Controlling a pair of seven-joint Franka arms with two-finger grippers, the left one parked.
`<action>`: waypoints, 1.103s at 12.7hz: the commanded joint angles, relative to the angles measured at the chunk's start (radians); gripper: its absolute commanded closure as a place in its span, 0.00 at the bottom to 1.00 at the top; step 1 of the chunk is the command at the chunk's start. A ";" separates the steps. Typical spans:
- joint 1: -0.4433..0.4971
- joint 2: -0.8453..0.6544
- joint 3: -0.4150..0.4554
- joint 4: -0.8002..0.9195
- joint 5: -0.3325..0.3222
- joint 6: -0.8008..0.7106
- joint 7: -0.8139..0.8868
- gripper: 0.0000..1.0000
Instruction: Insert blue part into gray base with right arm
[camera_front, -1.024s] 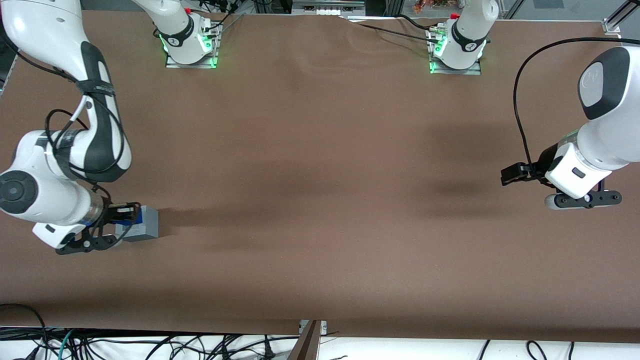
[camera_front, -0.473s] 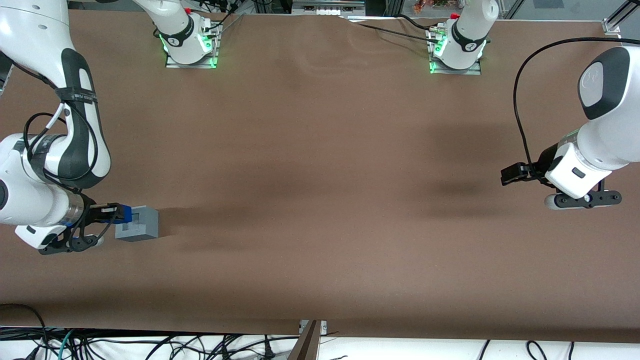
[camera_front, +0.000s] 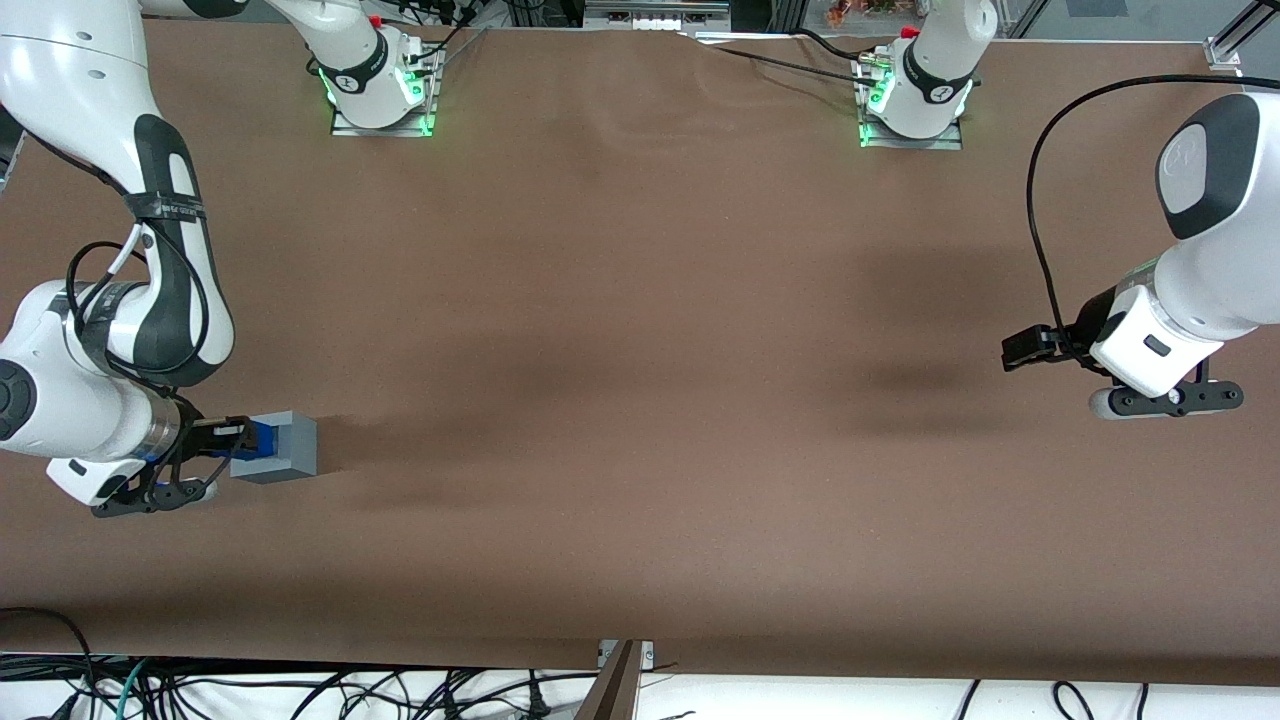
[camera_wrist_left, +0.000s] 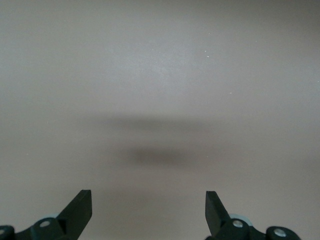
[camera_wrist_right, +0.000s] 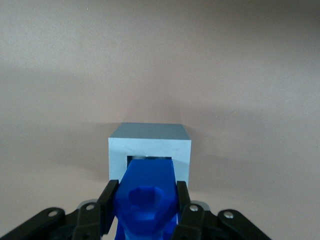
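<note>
The gray base (camera_front: 283, 447) lies on the brown table toward the working arm's end, its recessed face turned toward my gripper. My right gripper (camera_front: 240, 436) is shut on the blue part (camera_front: 262, 437) and holds it upright at the base's open face. In the right wrist view the black fingers (camera_wrist_right: 108, 201) clamp the blue part (camera_wrist_right: 147, 195) on both sides, and its front end sits at the mouth of the square recess of the gray base (camera_wrist_right: 150, 146). How deep the part is in the recess is hidden.
The brown table (camera_front: 640, 380) spreads wide around the base. Two arm mounts with green lights (camera_front: 380, 95) (camera_front: 912, 100) stand at the edge farthest from the front camera. Cables (camera_front: 300, 690) hang below the near edge.
My gripper drew back from the base with the blue part, then moved toward it again; the part's tip now sits at the recess. The base has not moved.
</note>
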 joint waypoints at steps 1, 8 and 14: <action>-0.007 0.009 0.007 0.013 0.017 0.019 -0.007 0.68; -0.006 0.016 0.010 0.011 0.032 0.039 0.001 0.68; -0.006 0.018 0.010 0.007 0.061 0.038 0.000 0.68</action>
